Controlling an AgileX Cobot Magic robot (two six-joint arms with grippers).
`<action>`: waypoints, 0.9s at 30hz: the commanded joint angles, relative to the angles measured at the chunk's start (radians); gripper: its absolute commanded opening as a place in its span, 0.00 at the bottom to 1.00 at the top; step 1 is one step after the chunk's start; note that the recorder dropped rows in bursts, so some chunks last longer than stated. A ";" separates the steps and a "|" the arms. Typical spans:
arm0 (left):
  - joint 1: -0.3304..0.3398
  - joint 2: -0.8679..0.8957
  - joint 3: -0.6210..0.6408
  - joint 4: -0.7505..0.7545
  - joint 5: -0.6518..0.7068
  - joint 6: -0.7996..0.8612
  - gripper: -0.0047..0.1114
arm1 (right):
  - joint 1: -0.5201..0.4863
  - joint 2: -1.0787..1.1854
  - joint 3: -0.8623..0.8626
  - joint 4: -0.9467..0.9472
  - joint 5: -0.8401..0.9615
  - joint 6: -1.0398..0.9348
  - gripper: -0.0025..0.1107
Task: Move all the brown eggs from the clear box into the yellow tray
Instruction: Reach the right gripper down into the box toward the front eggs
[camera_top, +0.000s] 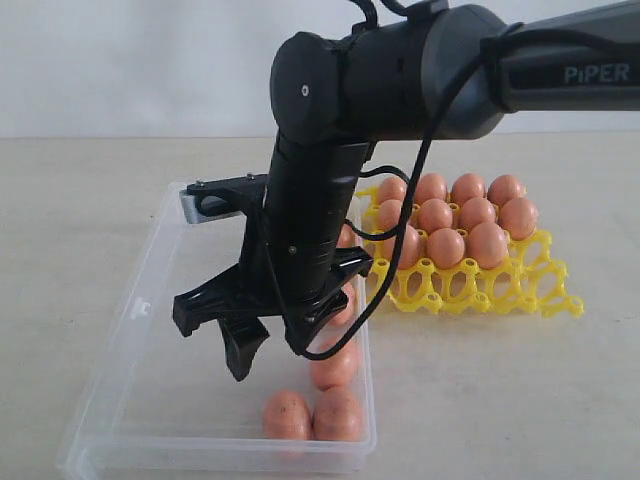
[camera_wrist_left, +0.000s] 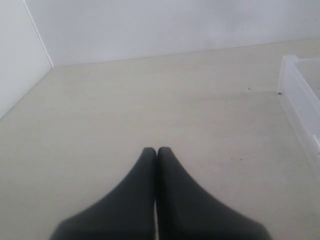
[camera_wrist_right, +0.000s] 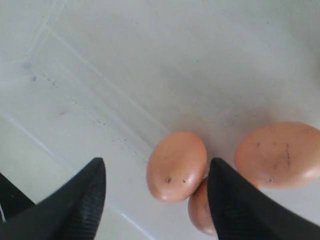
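The clear box (camera_top: 130, 370) lies at the front left, and its corner (camera_wrist_left: 300, 95) shows in the left wrist view. Three brown eggs (camera_top: 287, 415) rest in its near right corner, and more are partly hidden behind the arm. The yellow tray (camera_top: 470, 292) stands to the right of the box with several brown eggs (camera_top: 445, 247) in its back cups. My right gripper (camera_top: 280, 350) hangs open inside the box, just above the eggs. In the right wrist view the right gripper (camera_wrist_right: 156, 161) straddles one speckled egg (camera_wrist_right: 177, 165), a second egg (camera_wrist_right: 280, 155) lies beside it, and a third is half hidden. My left gripper (camera_wrist_left: 156, 150) is shut and empty over bare table.
The right arm (camera_top: 420, 70) reaches in from the upper right across the tray. The front row of tray cups (camera_top: 500, 298) holds nothing. The box floor (camera_wrist_right: 150, 60) left of the eggs is bare. A wall stands behind the table.
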 joint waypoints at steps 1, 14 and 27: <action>-0.002 -0.001 0.003 -0.095 -0.050 0.002 0.00 | -0.001 -0.004 -0.004 -0.029 0.008 0.062 0.53; -0.002 -0.001 0.003 -0.247 -0.071 0.002 0.00 | -0.001 0.092 0.007 -0.023 0.019 0.112 0.53; -0.002 -0.001 0.003 -0.228 -0.094 0.002 0.00 | -0.001 0.141 0.007 0.025 0.019 0.110 0.53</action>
